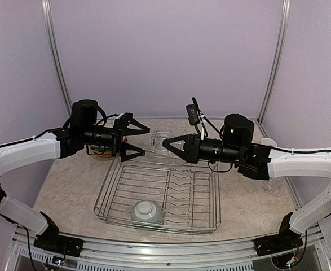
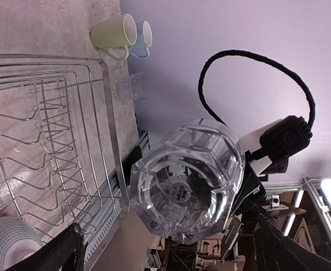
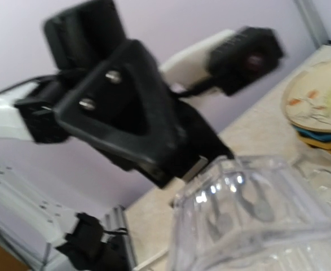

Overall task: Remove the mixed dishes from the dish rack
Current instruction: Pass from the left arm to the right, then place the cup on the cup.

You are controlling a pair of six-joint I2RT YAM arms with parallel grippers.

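- Clear faceted glass tumbler (image 3: 255,220) fills the right wrist view, held in the air over the far rim of the large silver wire dish rack (image 1: 106,195).
- Clamped on its wall is the right gripper (image 1: 168,144). The left gripper (image 1: 145,141) faces it just beside the glass, jaws spread wide and grasping nothing.
- Step in hand, by the look of it: passing the glass to the right arm, whose side has the pale green mug (image 2: 113,33), light blue mug (image 2: 144,35) and second clear glass (image 2: 131,86).
- Next, the left arm should probably back clear. The right can then stand the tumbler upright near those without knocking them.
- Left in the rack: the pale grey-green bowl (image 1: 144,213), apparently upside down.
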